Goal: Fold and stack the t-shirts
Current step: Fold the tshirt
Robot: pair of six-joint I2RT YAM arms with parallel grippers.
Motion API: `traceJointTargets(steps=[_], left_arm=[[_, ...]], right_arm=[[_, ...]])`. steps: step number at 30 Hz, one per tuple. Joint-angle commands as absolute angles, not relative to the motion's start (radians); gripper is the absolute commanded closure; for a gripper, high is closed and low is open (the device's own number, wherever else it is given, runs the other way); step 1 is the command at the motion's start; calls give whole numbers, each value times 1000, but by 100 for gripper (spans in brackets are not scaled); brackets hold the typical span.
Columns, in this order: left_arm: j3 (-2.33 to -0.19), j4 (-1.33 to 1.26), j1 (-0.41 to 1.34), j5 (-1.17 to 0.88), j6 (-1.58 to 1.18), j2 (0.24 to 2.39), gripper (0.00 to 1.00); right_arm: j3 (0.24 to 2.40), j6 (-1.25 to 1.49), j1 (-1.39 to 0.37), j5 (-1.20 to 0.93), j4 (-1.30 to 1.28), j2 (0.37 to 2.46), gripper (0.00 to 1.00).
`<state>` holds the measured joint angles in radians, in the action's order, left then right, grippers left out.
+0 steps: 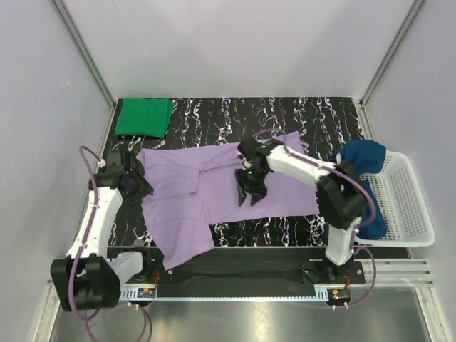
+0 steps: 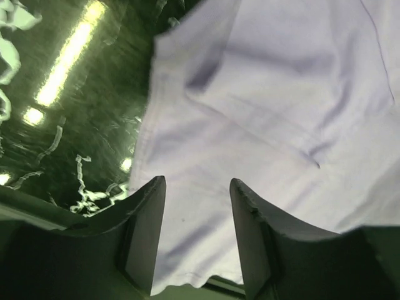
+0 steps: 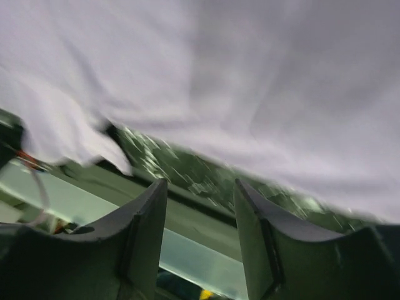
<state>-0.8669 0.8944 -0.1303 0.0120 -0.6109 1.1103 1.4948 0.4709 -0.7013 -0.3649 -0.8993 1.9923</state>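
Left wrist: t-shirt (image 2: pixel 269 125) edge beside tabletop (image 2: pixel 81 112)

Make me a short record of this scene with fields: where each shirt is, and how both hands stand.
purple shirt: spread across the middle of the table
green shirt: folded, far left corner
blue shirt: bunched at the left edge of the basket
left hand: open, at the purple shirt's left edge
right hand: open, over the purple shirt's middle

Spread shirt (image 1: pixel 214 185) centre; folded shirt (image 1: pixel 144 117) behind-left; basket (image 1: pixel 406 206) right (third shirt (image 1: pixel 363 153) draped over it).
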Motion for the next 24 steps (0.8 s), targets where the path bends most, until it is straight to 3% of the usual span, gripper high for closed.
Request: traceJointTargets(steps=[1,4,8,10,14,19,24], left_arm=[[-780,919,-20,72,-713,1034,52],[-720,821,26,64,-764,966,54],[-779,772,58,69,-747,1157,50],[-848,772,106,90,-745,1242,47],[-942,790,190,138,-785,1431,47],[-1017,794,235,147,-825,1516,49],[-977,851,279,170,-867,1411,49]], right_arm=[[1314,385,-637,-95,-1003,1743,46],[1146,422,-537,-94,-993,1591,47],[1051,465,-489,-51,-986,1470,46],[1017,511,-473,-6,-988,1440,38],[956,569,-306,25,-974,1395,33],[865,577,-85,-69,-907,1301,38],[779,650,121,-133,-829,1267,46]])
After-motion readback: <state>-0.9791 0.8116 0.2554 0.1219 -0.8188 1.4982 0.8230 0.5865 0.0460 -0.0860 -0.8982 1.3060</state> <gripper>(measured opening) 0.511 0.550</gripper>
